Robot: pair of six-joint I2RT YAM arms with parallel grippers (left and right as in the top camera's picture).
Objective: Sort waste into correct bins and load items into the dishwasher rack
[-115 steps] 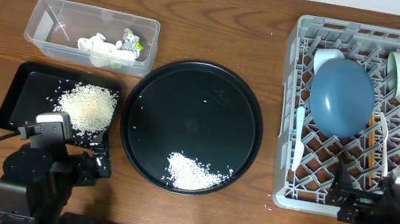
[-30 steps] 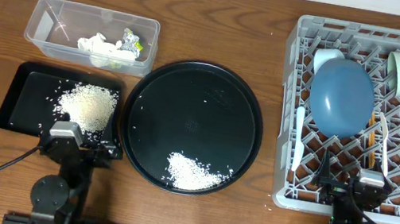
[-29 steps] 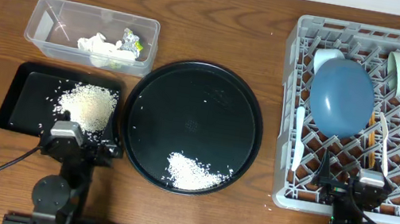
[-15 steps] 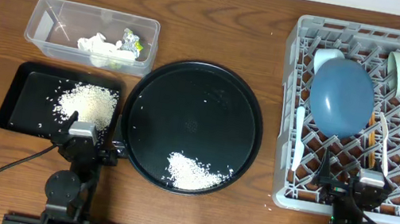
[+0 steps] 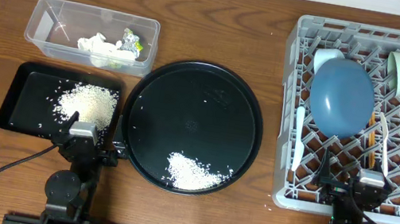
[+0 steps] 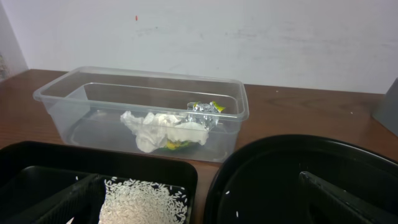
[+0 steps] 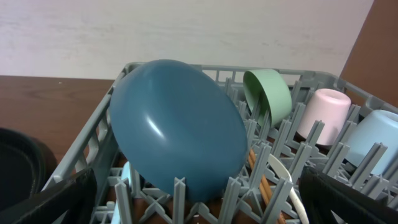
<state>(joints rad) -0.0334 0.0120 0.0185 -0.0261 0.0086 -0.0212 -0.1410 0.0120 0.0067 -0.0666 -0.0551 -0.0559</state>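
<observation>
Notably, rice (image 5: 192,173) (1 heap) litters round tray (image 5: 194,99).

Left claw (image 6: 199,179) and right claw (image 7: 199,177) both gape wide, holding nothing.

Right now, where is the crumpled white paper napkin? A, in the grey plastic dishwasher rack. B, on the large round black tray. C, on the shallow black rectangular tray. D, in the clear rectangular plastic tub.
D: the crumpled white paper napkin lies inside the clear rectangular plastic tub, next to the foil wrapper.
</observation>
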